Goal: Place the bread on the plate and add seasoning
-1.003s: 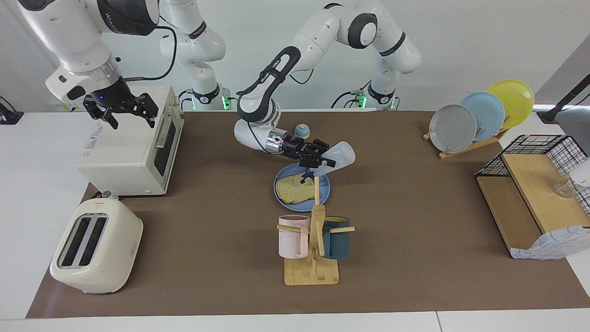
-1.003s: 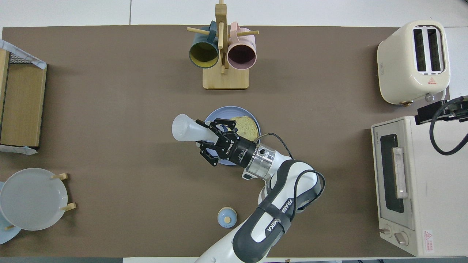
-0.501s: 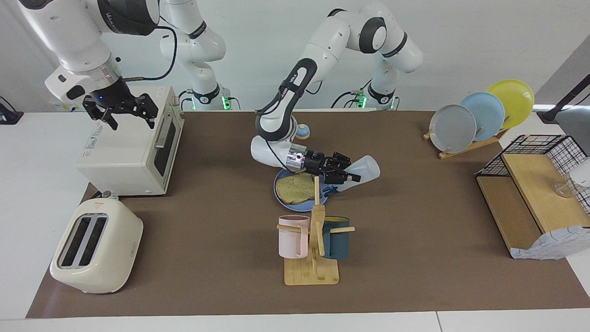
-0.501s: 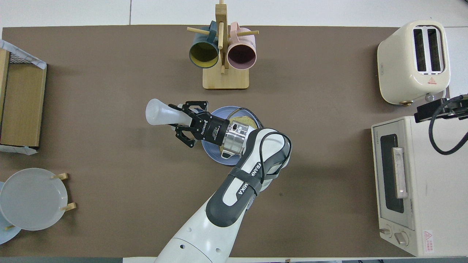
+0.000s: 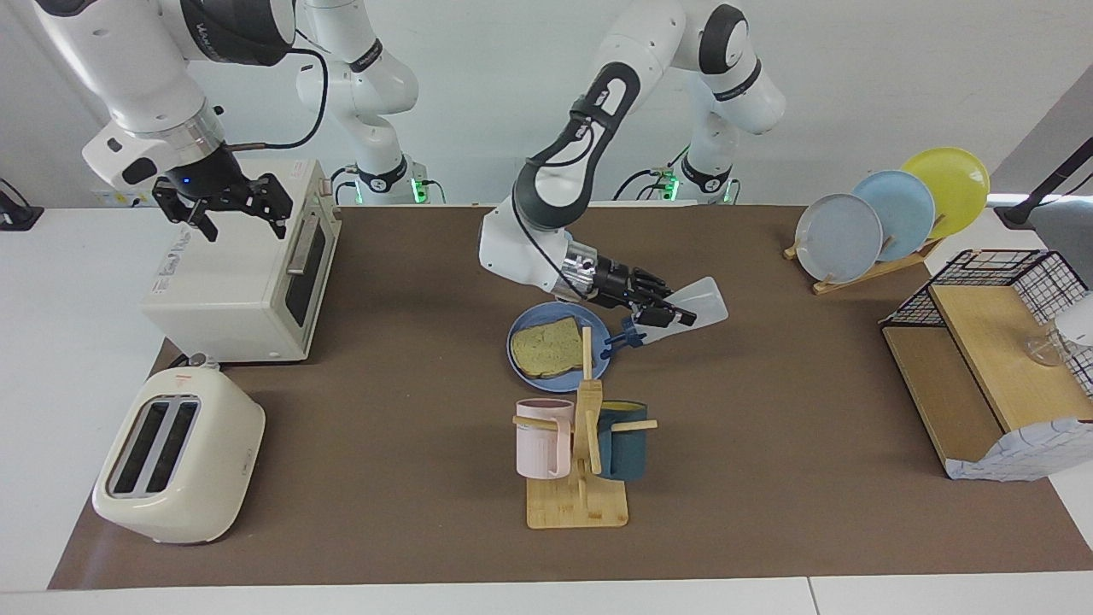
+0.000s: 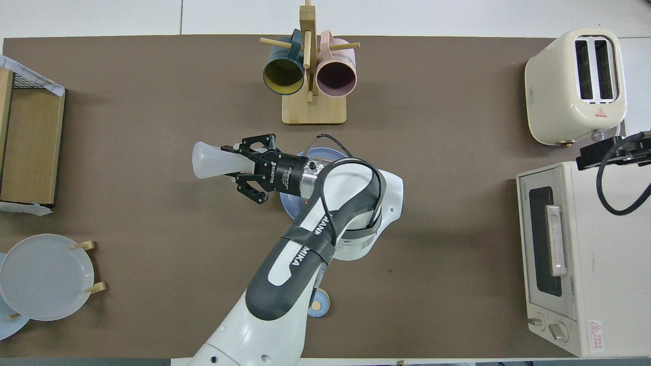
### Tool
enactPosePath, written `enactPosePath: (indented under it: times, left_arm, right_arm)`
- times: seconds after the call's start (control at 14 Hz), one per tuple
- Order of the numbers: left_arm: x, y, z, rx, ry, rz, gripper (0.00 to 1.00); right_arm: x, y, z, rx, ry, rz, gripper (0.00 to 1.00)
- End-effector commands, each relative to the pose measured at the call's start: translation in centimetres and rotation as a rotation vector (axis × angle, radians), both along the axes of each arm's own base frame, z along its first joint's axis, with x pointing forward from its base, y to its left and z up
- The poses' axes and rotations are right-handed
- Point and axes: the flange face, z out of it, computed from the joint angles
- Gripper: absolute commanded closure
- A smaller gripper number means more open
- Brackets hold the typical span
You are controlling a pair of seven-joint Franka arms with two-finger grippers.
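The bread [image 5: 546, 348] lies flat on the blue plate [image 5: 546, 383] in the middle of the mat. My left gripper [image 5: 659, 313] is shut on the seasoning bottle [image 5: 698, 301] and holds it tilted, navy cap down. The cap hangs over the mat just beside the plate's rim, toward the left arm's end of the table. In the overhead view the left gripper [image 6: 250, 166] grips the bottle [image 6: 211, 160], and the arm hides the bread and most of the plate [image 6: 291, 203]. My right gripper [image 5: 226, 203] waits open and empty over the toaster oven [image 5: 248, 265].
A wooden mug rack [image 5: 576, 491] with a pink and a dark teal mug stands farther from the robots than the plate. A cream toaster [image 5: 179, 453] sits beside the oven. An upright plate rack [image 5: 888, 213] and a wooden shelf [image 5: 982, 359] stand at the left arm's end. A small bell [image 6: 316, 305] peeks from under the arm.
My left gripper has carried the tilted bottle from over the bread toward the left arm's end of the table, off the plate. The bread now shows fully. The right arm has not moved.
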Motion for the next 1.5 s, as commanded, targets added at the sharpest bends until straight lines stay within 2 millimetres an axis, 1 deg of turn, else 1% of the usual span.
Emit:
enactPosePath:
  times: [0.0,0.07,0.21,0.29,0.36,0.43,0.5,0.64,0.79,0.93,1.15,1.29,1.36,1.43]
  left_arm:
    - [0.8,2.3,1.6,-0.200,-0.097,0.107,1.00]
    - [1.7,3.6,3.1,-0.314,-0.131,0.140,1.00]
    - [3.0,7.3,7.0,-0.518,-0.157,0.197,1.00]
    - [3.8,9.3,8.0,-0.590,-0.172,0.222,1.00]
    - [4.3,10.7,8.9,-0.667,-0.185,0.238,1.00]
    - [5.1,12.2,9.4,-0.748,-0.202,0.266,1.00]
    - [5.8,13.2,9.5,-0.821,-0.220,0.291,1.00]
    - [7.1,15.3,9.6,-0.989,-0.307,0.359,1.00]
    - [7.4,17.4,9.1,-1.170,-0.426,0.421,1.00]
    - [7.1,18.2,7.8,-1.289,-0.550,0.466,1.00]
    - [6.9,20.2,5.8,-1.513,-0.784,0.570,1.00]
    - [6.2,20.1,3.8,-1.649,-0.881,0.624,1.00]
    - [6.3,20.3,3.2,-1.701,-0.919,0.634,1.00]
    - [6.6,21.0,3.0,-1.725,-0.948,0.640,1.00]
  right_arm:
    - [-0.3,0.1,0.2,-0.011,-0.016,0.001,0.00]
    - [-0.3,0.1,0.2,-0.011,-0.016,0.001,0.00]
    - [-0.3,0.1,0.2,-0.011,-0.016,0.001,0.00]
    - [-0.3,0.1,0.2,-0.011,-0.016,0.003,0.00]
    - [-0.3,0.1,0.2,-0.011,-0.016,0.001,0.00]
    - [-0.3,0.1,0.2,-0.011,-0.016,0.003,0.00]
    - [-0.3,0.1,0.2,-0.011,-0.016,0.003,0.00]
    - [-0.3,0.1,0.2,-0.011,-0.016,0.001,0.00]
    - [-0.3,0.1,0.2,-0.011,-0.016,0.001,0.00]
    - [-0.3,0.2,0.2,-0.011,-0.016,0.003,0.00]
    - [-0.3,0.2,0.2,-0.011,-0.016,0.003,0.00]
    - [-0.3,0.2,0.2,-0.011,-0.016,0.003,0.00]
    - [-0.3,0.2,0.2,-0.011,-0.016,0.003,0.00]
    - [-0.3,0.1,0.2,-0.011,-0.016,0.001,0.00]
